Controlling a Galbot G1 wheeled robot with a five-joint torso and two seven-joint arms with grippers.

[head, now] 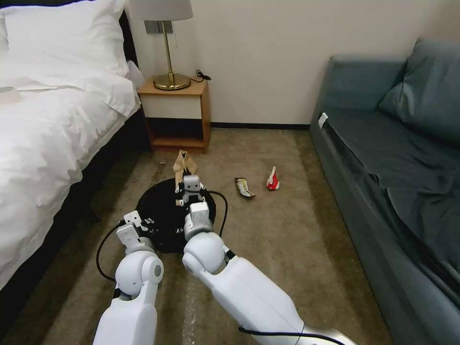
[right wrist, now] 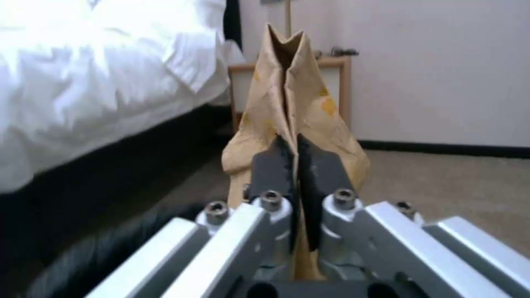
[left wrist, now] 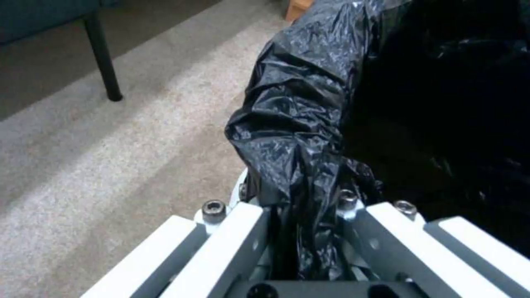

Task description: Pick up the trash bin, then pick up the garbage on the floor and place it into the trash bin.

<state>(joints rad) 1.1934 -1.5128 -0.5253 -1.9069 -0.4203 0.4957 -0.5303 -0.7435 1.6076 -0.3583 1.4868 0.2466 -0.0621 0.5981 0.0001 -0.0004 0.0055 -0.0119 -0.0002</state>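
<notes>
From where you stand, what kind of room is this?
Most likely a hotel room or bedroom: a bed with white linen on the left, a wooden nightstand holding a brass lamp against the wall, and a blue-grey sofa on the right, all on beige carpet.

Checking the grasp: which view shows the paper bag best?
The right wrist view: the tan paper bag stands close, pinched by the right gripper. The head view shows it small, above the trash bin.

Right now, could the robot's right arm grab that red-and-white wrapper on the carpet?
Probably not yet. The right gripper is shut on the paper bag, above the trash bin. The red-and-white wrapper lies farther right on open carpet, nothing blocking it.
</notes>
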